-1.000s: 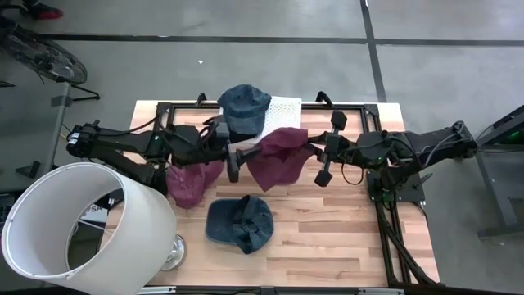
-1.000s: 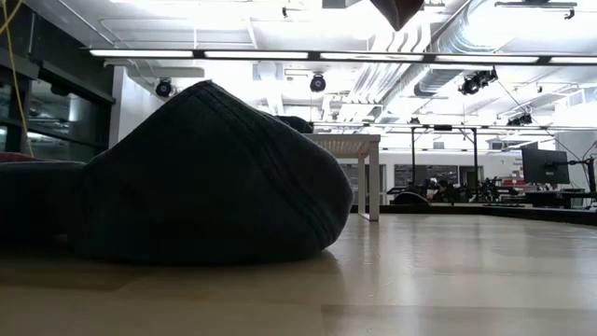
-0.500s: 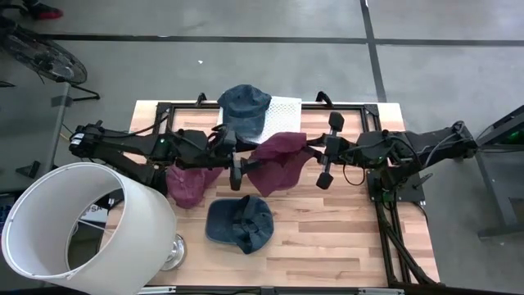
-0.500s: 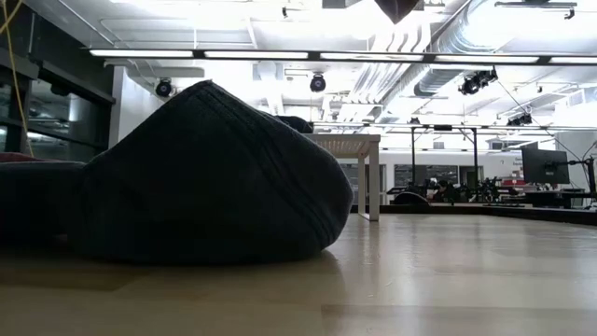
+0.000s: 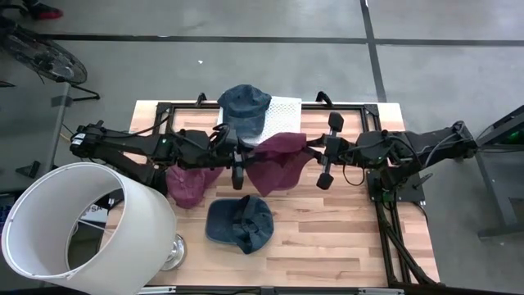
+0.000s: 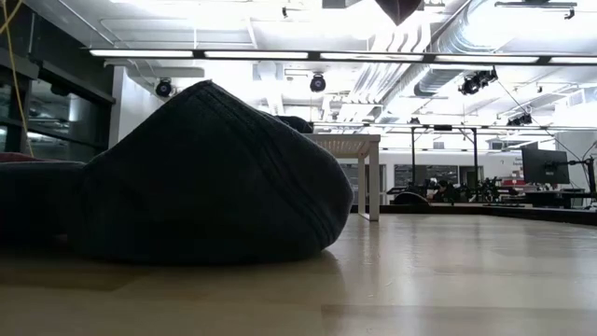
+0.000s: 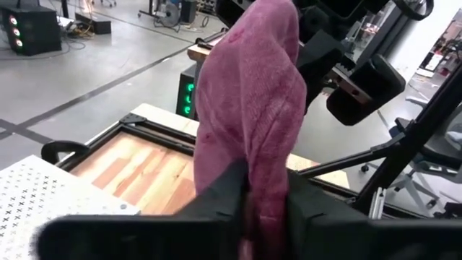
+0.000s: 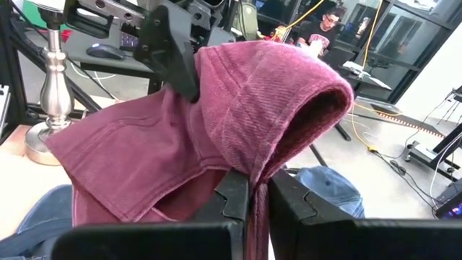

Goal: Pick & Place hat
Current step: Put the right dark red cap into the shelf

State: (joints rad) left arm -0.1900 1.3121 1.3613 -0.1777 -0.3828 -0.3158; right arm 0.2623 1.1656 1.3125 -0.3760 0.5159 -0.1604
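A maroon hat [image 5: 278,161] is held up between my two grippers over the middle of the table. My left gripper [image 5: 238,165] is shut on its left side, and my right gripper [image 5: 322,161] is shut on its right side. The hat's lowest tip shows at the top of the low view [image 6: 399,7]. A second maroon hat [image 5: 188,183] lies on the table under my left arm. A blue denim hat [image 5: 239,223] lies on the table nearer the front. Another blue hat [image 5: 244,106] rests on a white perforated board [image 5: 285,108] at the far edge. My left gripper pinches a fold of the maroon hat's cloth [image 7: 254,165] between its two fingers, coming level from the table's left. The hat stands up past the fingers, clear of the table. My right gripper pinches a fold at the hat's other side [image 8: 249,160] between its two fingers, coming level from the table's right. The crown bulges above the fingers and the rest spreads toward the left gripper, clear of the table.
A lamp with a large white shade [image 5: 74,225] and a metal base [image 5: 172,252] stands at the table's near left corner. A black frame [image 5: 393,197] runs along the table's right side. Bare wood [image 5: 327,238] shows at the near right.
My left gripper has moved a little toward the table's right, up against the maroon hat's left edge. The hat's hanging tip has risen slightly in the low view.
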